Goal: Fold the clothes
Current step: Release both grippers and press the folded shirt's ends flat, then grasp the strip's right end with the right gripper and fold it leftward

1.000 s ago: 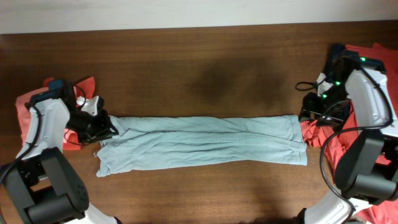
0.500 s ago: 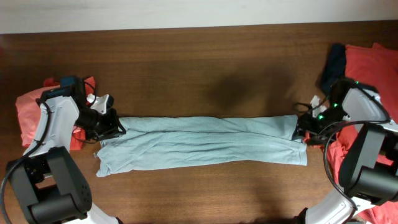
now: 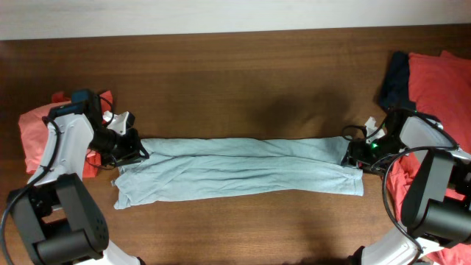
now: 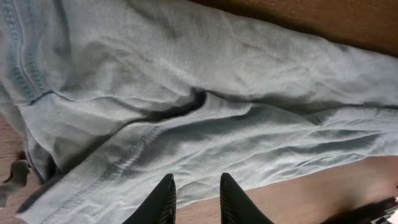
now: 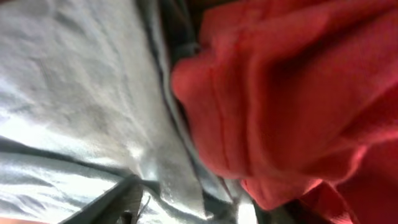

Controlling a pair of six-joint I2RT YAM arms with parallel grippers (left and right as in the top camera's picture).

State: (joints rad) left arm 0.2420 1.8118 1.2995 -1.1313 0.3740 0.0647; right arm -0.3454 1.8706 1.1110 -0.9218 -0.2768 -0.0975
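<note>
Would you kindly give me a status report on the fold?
Left gripper open, over waist of trousers. Right gripper at cuffs, state unclear. Trousers flat, full length. Red garment crowds cuffs.

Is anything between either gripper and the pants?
Left gripper: nothing; the pants lie bare below it. Right gripper: red cloth bunches against the cuffs, crowding the grasp.

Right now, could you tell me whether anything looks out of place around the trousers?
Yes: a red garment bulges against the cuff end of the light blue trousers, right where the right gripper sits, so it could get pinched along with the hem.
</note>
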